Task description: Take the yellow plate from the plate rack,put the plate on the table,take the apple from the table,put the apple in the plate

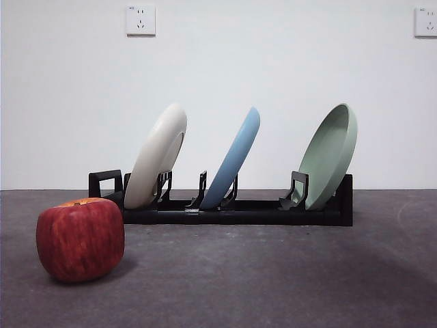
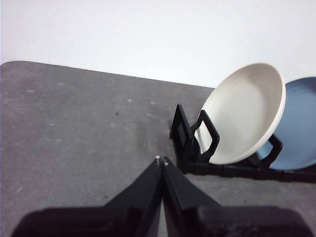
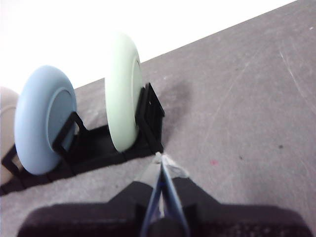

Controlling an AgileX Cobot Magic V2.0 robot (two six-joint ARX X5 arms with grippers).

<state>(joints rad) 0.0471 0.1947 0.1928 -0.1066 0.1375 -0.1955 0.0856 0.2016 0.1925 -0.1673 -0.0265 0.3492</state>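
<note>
Front view hides both arms; left end effector [image 2: 161, 160] and right end effector [image 3: 159, 157] closed, empty.

Matte yellow plate [image 1: 158, 156]; speckled table [image 1: 273, 273]; glossy apple [image 1: 80, 239].

three plates [image 1: 235, 158] upright in the rack [image 1: 239, 210], apple [image 1: 80, 239] in front, left

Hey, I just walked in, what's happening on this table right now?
Nothing is being handled yet. The cream, matte yellow plate leans in the long black plate rack, beside a light blue plate and a pale green plate. The red apple sits on the dark grey table in front of the rack. The left end effector and right end effector are both shut and empty.
</note>
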